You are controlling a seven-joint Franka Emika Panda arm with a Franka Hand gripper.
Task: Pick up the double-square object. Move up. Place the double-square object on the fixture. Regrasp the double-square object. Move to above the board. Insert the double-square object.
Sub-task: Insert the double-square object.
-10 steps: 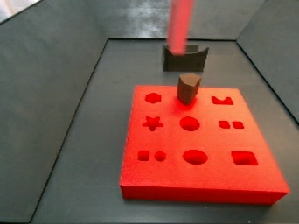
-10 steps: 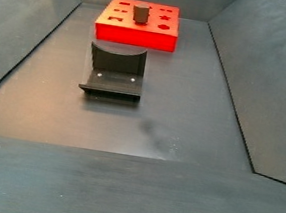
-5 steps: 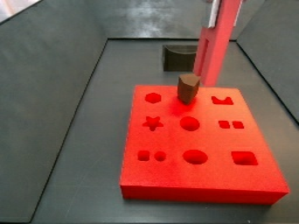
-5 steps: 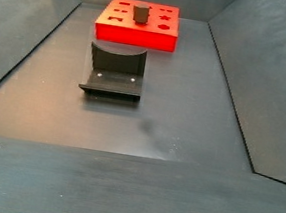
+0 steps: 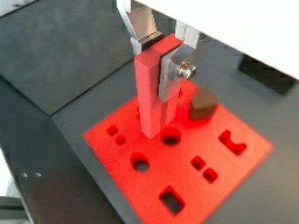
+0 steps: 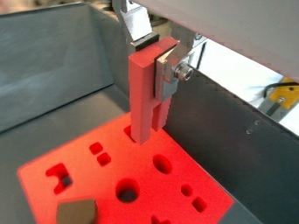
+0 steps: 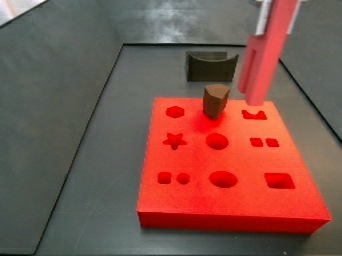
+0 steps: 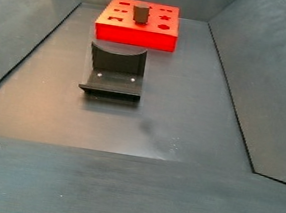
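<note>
The pincer [image 5: 156, 48] hangs above the board [image 5: 128, 140], its silver fingers [image 6: 167, 68] clamped on the upper end of the double-square object [image 5: 153, 92], which hangs upright with its lower end clear of the holes. In a side view that red piece [image 7: 263, 55] sits toward the board's [image 7: 227, 195] one o'clock corner, near the brown peg [image 7: 215, 100]. The fixture [image 7: 210, 66] stands on the desk [image 7: 94, 150] behind, at twelve o'clock.

Dark grey floor [image 8: 169, 133], sloped walls [image 8: 15, 39]
</note>
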